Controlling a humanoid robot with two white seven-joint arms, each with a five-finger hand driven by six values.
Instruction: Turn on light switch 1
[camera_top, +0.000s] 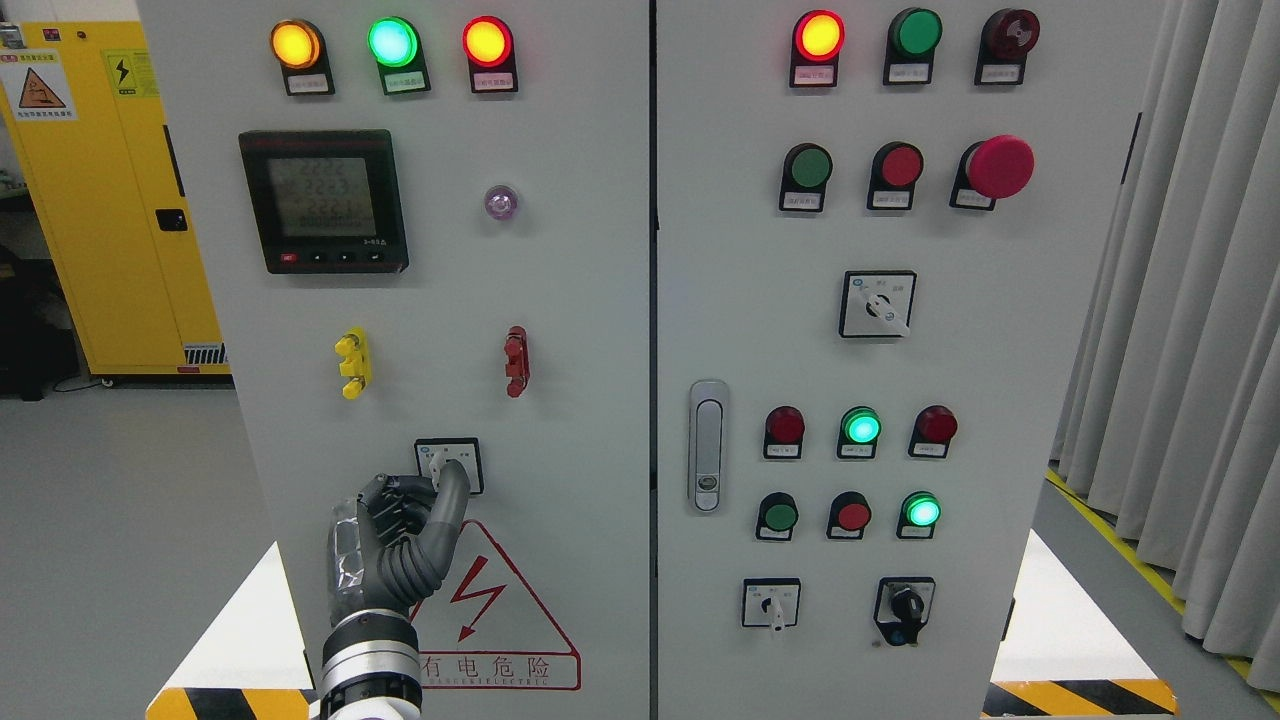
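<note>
Left hand (400, 545) is up at the switch (449, 466): thumb tip on the knob, other fingers curled beside it, a firm pinch, fully closed. Judgement: keep the hand closed, then rotate from the wrist; don't drag across the panel (560, 330).

You get bright, even light on the grey cabinet (560, 300); its lit lamps (392, 41) bloom slightly, shadows stay faint, and focus holds sharp edge to edge.
</note>
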